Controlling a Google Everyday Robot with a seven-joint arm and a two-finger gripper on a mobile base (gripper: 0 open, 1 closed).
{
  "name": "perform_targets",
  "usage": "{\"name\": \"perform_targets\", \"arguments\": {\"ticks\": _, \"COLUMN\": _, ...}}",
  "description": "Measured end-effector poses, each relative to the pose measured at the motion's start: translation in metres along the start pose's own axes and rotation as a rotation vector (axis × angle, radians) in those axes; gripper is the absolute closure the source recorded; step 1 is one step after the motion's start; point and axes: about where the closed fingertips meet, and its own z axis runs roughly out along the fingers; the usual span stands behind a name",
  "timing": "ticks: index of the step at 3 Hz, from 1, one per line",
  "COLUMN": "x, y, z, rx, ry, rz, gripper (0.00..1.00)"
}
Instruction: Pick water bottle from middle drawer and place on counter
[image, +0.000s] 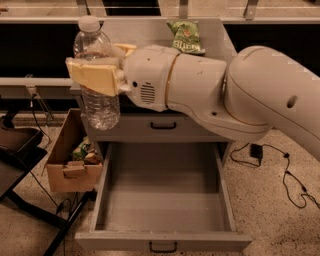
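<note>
My gripper (98, 75) is shut on the water bottle (99, 102), a clear ribbed bottle with a white cap, held upright. It hangs in the air in front of the cabinet's left side, about level with the counter (219, 37). The cream fingers (92, 76) wrap around the bottle's middle. The middle drawer (162, 197) is pulled wide open below, its grey floor bare, with a small black handle at the front. My white arm covers most of the counter; the white bowl is hidden.
A green snack bag (186, 35) lies at the back of the counter. A closed drawer front (164, 127) sits above the open drawer. A cardboard box (72, 155) with items stands on the floor left of the cabinet. A cable lies on the floor at right.
</note>
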Motion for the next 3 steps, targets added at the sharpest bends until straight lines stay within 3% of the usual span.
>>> {"name": "perform_targets", "arguments": {"ticks": 2, "x": -0.005, "y": -0.010, "z": 0.011, "rx": 0.006, "ry": -0.014, "rz": 0.005, "gripper": 1.00}}
{"name": "perform_targets", "arguments": {"ticks": 3, "x": -0.026, "y": -0.047, "z": 0.024, "rx": 0.075, "ry": -0.025, "rz": -0.006, "gripper": 1.00}}
